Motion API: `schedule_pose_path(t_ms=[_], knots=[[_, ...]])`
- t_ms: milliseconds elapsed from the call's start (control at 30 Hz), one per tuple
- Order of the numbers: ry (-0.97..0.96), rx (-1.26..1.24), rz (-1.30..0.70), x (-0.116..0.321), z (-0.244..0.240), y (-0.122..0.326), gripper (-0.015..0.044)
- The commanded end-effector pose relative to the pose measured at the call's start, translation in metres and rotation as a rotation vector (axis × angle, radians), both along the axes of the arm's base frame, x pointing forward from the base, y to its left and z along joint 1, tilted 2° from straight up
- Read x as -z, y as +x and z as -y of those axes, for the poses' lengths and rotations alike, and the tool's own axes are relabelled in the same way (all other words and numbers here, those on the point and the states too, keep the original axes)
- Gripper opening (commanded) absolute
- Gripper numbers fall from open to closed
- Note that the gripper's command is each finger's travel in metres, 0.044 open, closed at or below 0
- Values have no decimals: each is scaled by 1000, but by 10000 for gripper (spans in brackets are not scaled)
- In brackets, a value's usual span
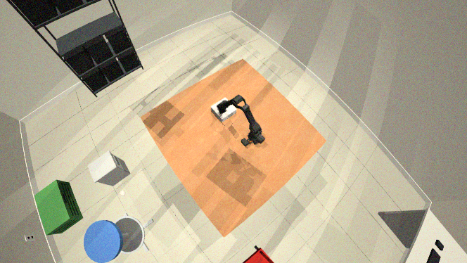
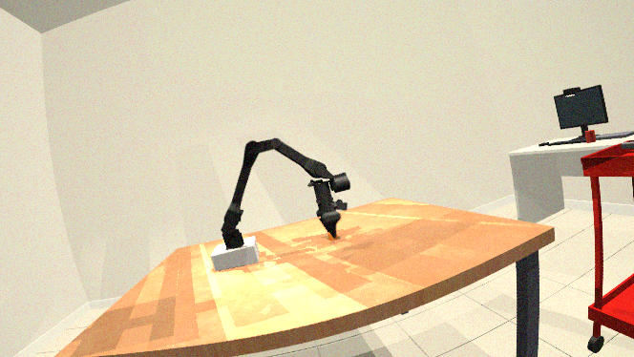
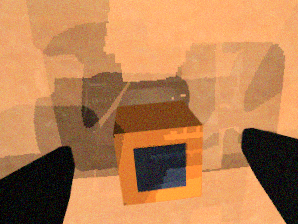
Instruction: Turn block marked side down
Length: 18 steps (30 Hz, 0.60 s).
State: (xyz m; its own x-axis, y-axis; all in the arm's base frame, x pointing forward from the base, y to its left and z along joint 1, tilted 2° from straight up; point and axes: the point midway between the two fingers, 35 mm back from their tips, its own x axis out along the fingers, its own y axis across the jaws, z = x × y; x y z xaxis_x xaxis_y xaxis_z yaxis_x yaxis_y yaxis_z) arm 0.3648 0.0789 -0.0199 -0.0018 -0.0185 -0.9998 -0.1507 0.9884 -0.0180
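The orange block (image 3: 160, 137) (image 2: 329, 236) sits on the wooden table (image 1: 288, 130) (image 2: 382, 286). Its marked side, with a dark blue square (image 3: 161, 167), faces up toward the wrist camera. My gripper (image 3: 160, 147) (image 2: 333, 235) points down at the block, with its fingertips low over the table. The gripper is open. In the wrist view one finger stands to the left of the block and one to the right, with a gap on each side. In the top view the arm hides most of the block.
The arm's white base (image 1: 228, 114) (image 2: 236, 257) stands on the table. Shadows of the arm fall around the block. Off the table are a black shelf (image 1: 100, 63), a green box (image 1: 53, 207), a blue round stool (image 1: 103, 241) and a red cart (image 2: 606, 167).
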Motion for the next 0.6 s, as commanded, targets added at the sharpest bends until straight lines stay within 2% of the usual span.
schedule_pose_path(t_ms=[0,167,567], knots=[[4,-4,1,1,-1,0,256],[4,-4,1,1,-1,0,125],[4,-4,1,1,-1,0,45]])
